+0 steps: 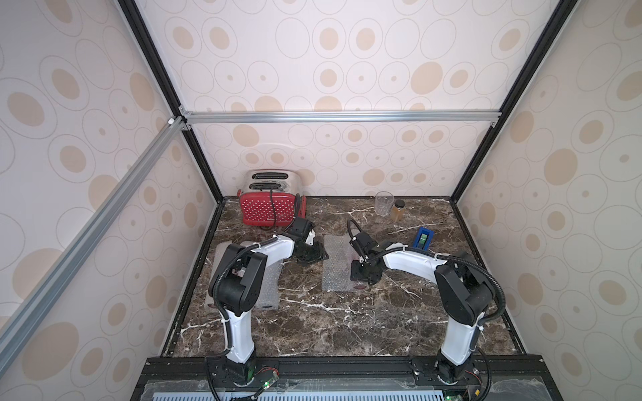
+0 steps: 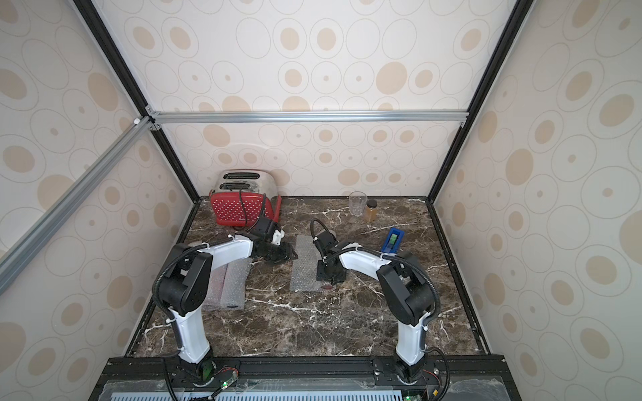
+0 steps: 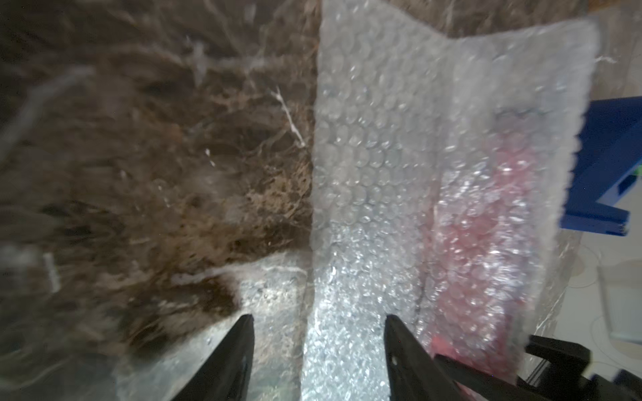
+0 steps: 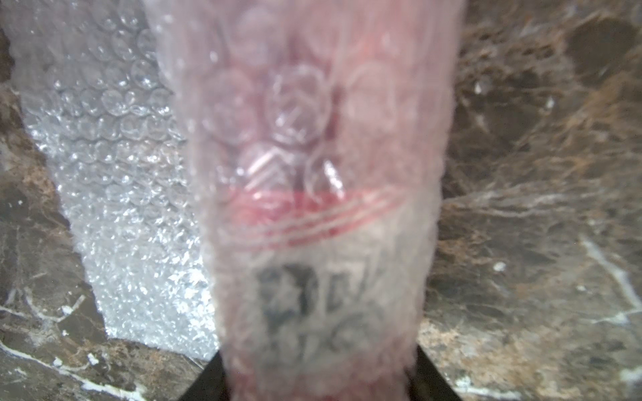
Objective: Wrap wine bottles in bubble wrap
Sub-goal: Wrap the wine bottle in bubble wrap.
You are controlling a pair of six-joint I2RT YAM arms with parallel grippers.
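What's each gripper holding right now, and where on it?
Right gripper is clamped on the wine bottle through the bubble wrap; which part of the bottle is unclear. Left gripper is open, holding nothing.

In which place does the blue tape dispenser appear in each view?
Top view: blue tape dispenser, right of the middle bubble wrap sheet.
Top view: the same place.
Left wrist: at the picture's edge, beyond that sheet.
Right wrist: not in it.
Shared landmark: that bubble wrap sheet.
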